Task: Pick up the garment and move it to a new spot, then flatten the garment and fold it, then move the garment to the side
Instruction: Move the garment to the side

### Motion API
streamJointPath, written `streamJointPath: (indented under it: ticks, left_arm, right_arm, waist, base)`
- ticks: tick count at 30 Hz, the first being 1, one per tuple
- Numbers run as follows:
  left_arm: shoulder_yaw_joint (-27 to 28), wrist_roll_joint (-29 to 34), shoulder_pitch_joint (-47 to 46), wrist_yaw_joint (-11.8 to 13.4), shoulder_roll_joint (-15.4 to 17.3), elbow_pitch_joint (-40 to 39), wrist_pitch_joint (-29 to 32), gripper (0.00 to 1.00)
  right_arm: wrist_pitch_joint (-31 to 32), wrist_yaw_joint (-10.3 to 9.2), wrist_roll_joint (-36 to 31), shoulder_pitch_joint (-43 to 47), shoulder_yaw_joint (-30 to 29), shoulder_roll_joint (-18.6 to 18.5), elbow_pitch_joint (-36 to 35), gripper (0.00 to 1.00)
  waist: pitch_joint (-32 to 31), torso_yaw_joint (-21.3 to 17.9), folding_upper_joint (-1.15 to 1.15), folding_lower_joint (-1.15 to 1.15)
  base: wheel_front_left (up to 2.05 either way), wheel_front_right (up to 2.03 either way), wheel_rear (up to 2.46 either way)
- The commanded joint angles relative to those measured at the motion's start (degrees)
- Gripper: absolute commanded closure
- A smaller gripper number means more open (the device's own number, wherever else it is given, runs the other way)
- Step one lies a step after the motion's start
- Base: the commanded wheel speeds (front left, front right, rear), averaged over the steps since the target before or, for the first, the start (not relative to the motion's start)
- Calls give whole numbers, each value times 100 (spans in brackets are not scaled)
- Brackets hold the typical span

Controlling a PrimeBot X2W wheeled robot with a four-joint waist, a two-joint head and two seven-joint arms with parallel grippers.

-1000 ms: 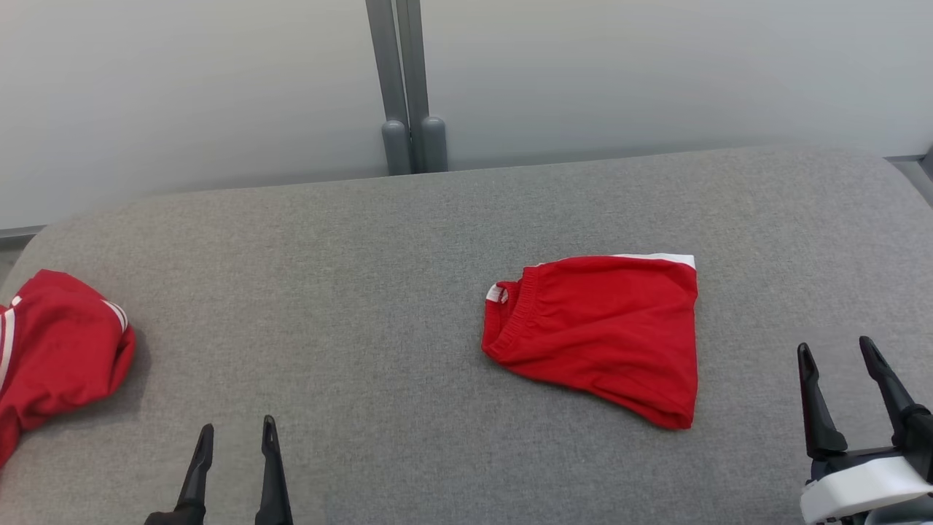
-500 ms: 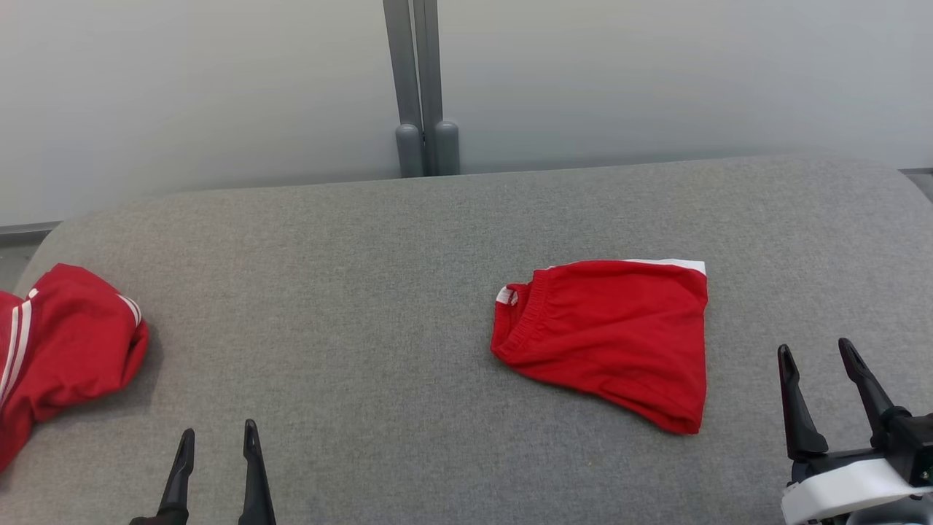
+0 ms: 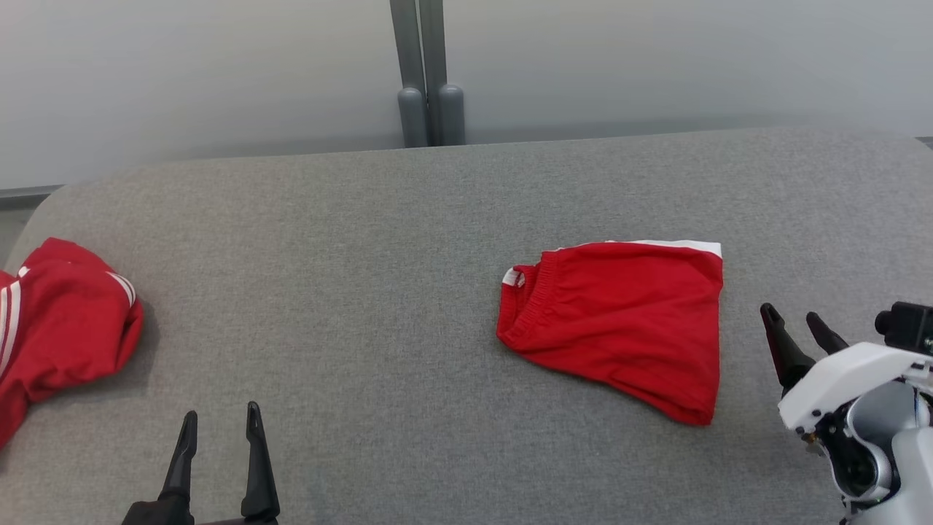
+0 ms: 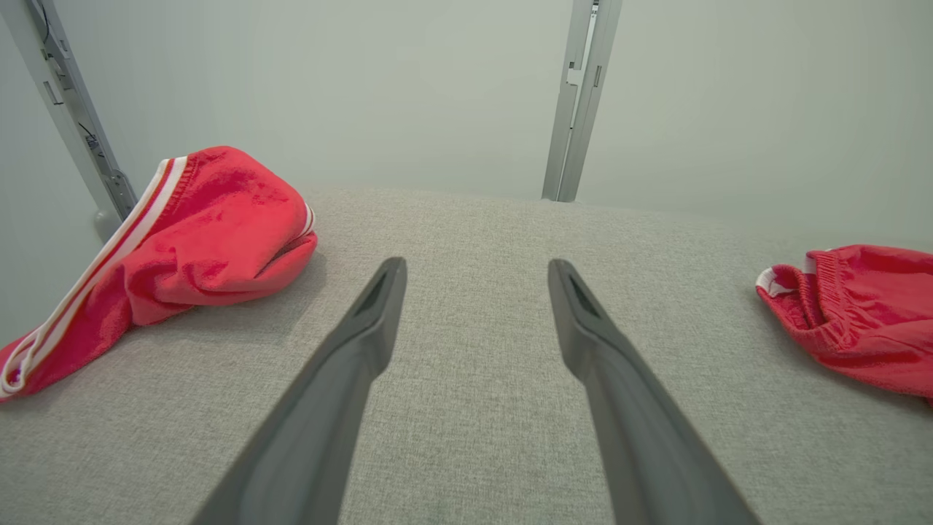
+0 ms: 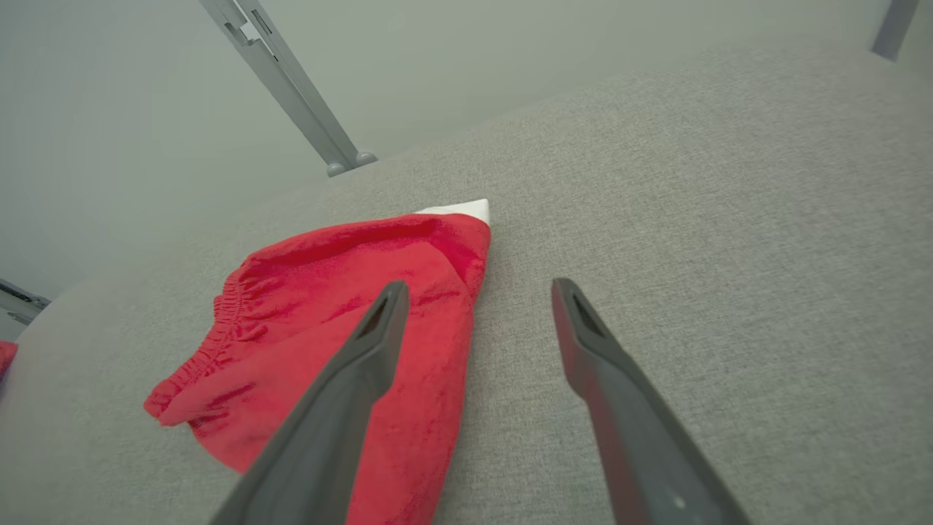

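Garment (image 3: 619, 321) is a pair of red shorts, lying flat-ish on the gray fabric-covered table (image 3: 328, 255), a bit right of the middle. The elastic waistband faces the table's left edge and a white trim strip runs along the side nearest the far edge. It looks folded over itself, with a few soft wrinkles.

Right gripper (image 3: 789, 313) sits near the table's right edge, just beside the shorts' right side and not touching them in the head view. Its jaws are spread apart with nothing between them. In the right wrist view one finger (image 5: 364, 350) lines up over the red cloth and the other over bare table, but I can't tell how high it is.

Left gripper (image 3: 221, 412) is at the near edge, left of center, jaws also apart and empty, well away from the shorts.

A second red piece with white stripes (image 3: 65, 321) is bunched up at the left edge. Two gray posts (image 3: 430, 109) stand behind the far edge.
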Motion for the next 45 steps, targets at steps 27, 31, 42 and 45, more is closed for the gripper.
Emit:
streamJointPath:
  ticks: [27, 31, 42, 45]
  left_arm:
    - [-228, -99, -392, 80, 8, 82, -1, 0]
    - [-225, -94, -438, 36, 8, 61, -1, 0]
    - [-169, 167, -872, -167, 9, -147, -1, 0]
    - [-121, 304, -975, -239, 11, -240, -1, 0]
  right_arm:
    - [1498, 4, 207, -1730, -1023, 574, 2298, 100]
    - [1465, 3, 119, -1890, -958, 313, 2166, 100]
    - [1600, 3, -702, -2356, -1006, -1107, 1891, 100]
    - [1522, 4, -1028, -2523, -1190, -1323, 1973, 100]
  waist:
    - [517, 280, 0, 0]
    - [672, 2, 0, 0]
    - [1571, -799, 0, 0]
    - [1841, -986, 0, 0]
  base:
    - [0, 0, 0]
    - [0, 0, 0]
    - [0, 0, 0]
    - [0, 0, 0]
